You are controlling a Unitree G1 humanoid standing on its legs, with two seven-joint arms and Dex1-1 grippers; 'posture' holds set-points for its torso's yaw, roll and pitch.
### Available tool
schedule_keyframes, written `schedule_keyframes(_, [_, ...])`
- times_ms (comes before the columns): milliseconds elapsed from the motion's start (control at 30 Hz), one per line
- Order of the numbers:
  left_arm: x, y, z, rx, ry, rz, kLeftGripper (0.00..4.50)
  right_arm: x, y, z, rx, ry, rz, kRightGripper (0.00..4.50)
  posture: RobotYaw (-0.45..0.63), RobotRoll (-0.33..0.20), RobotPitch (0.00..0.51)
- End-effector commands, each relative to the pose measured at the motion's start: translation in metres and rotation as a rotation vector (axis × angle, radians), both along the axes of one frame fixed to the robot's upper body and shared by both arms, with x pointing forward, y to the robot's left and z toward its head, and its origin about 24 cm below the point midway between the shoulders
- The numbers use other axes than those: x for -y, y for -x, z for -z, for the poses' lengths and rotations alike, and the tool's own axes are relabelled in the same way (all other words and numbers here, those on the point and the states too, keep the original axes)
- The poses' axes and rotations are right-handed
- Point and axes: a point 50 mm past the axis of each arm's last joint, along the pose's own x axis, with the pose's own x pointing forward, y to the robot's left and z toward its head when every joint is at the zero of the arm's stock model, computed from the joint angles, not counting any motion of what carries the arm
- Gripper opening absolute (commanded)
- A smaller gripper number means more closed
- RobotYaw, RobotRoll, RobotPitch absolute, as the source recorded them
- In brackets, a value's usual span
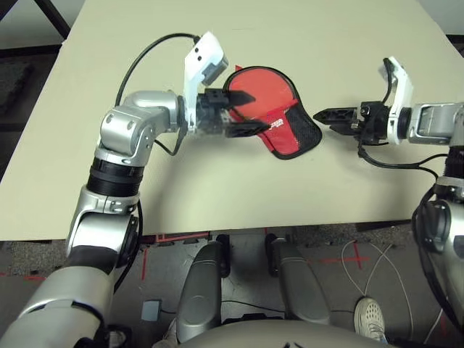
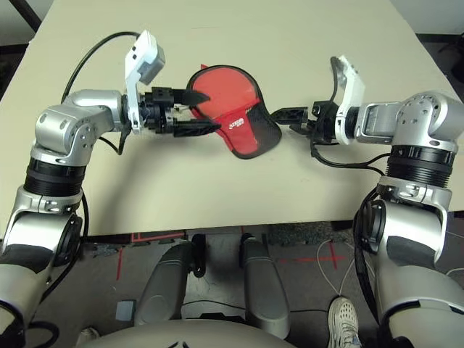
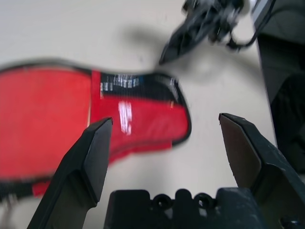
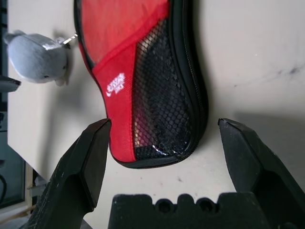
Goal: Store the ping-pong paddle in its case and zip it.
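Note:
The red case (image 1: 279, 101) lies flat on the table, mesh pocket and white logo patch facing up, black zipper edge around it. The ping-pong paddle is out of view. My left gripper (image 1: 254, 112) hovers open over the case's left part, both fingertips above the red fabric (image 3: 47, 124). My right gripper (image 1: 322, 116) stands open just right of the case's narrow mesh end (image 4: 162, 109), a short gap away and not touching it. Nothing is held in either gripper.
A small pale grey plush lump (image 4: 38, 57) lies beside the case's wide end on a short chain. The beige table (image 1: 217, 188) has its front edge close to the robot. On the floor at the lower right is a person's shoe (image 1: 370, 315).

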Motion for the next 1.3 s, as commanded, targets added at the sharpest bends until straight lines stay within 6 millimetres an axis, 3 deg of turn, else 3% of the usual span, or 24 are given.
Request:
schedule_keyframes(33, [0.004,0.004,0.002,0.021,-0.026,0.023,4.50,-0.004,0.001,0.013,-0.066,0.012,-0.001,4.46,0.06,0.000,0.267])
schedule_keyframes(333, [0.010,0.006,0.006,0.016,-0.016,0.026,4.50,-0.021,-0.002,0.029,-0.118,0.007,-0.012,4.46,0.06,0.000,0.270])
schedule_keyframes(567, [0.015,0.007,0.006,0.013,0.005,0.032,4.50,-0.050,-0.008,0.035,-0.141,-0.092,-0.063,4.46,0.04,0.000,0.282])
schedule_keyframes(833, [0.017,0.007,0.009,0.002,0.010,0.031,4.50,-0.067,-0.014,0.035,-0.183,-0.200,-0.064,4.46,0.05,0.000,0.294])
schedule_keyframes(933, [0.017,0.006,0.007,0.005,0.012,0.025,4.50,-0.069,-0.015,0.036,-0.192,-0.202,-0.063,3.87,0.05,0.000,0.295])
schedule_keyframes(1300, [0.016,0.006,0.009,0.002,0.013,0.008,4.50,-0.063,-0.010,0.043,-0.191,-0.198,-0.043,0.03,0.06,0.000,0.291])
